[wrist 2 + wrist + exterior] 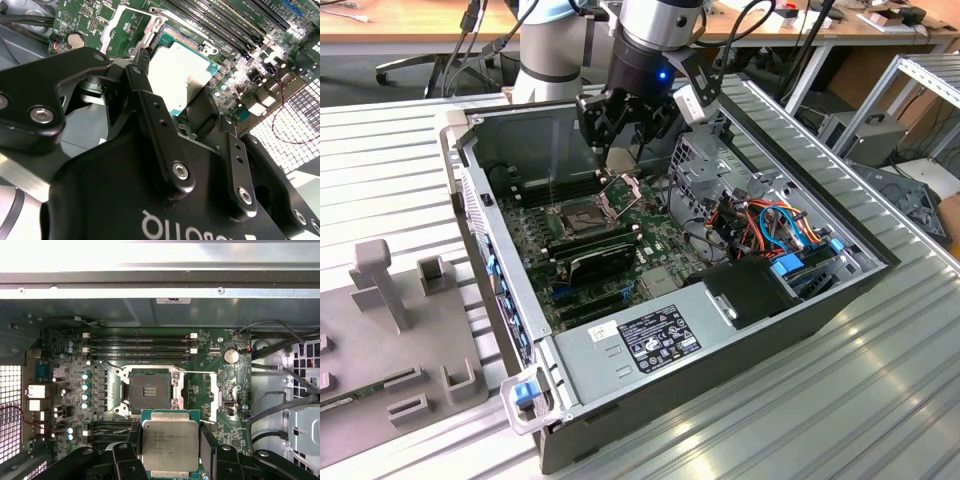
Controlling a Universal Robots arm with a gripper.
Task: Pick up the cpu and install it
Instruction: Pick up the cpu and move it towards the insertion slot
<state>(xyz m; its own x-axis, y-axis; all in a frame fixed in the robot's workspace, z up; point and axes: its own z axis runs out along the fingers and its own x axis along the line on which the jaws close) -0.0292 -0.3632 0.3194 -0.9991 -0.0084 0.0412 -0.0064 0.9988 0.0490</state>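
Tool: black two-fingered tool [623, 145], clamped on opposite edges of the cpu so its underside stays free.
Cpu: thin, square, silver-grey metal-faced cpu [170, 444], held face up over the green motherboard [210, 385], near the socket and apart from it.
Socket: dark square socket [149, 390], unoccupied, its hinged metal frame open for seating.

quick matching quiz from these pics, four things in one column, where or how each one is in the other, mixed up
Things:
1. cpu
2. socket
3. grey fixture
4. orange and blue cables

States:
a. open, nothing seated in it
b. outside the computer case, at the exterior view's left
c. clamped in the gripper above the motherboard
d. inside the case, at the exterior view's right

Pairs: 1-c, 2-a, 3-b, 4-d
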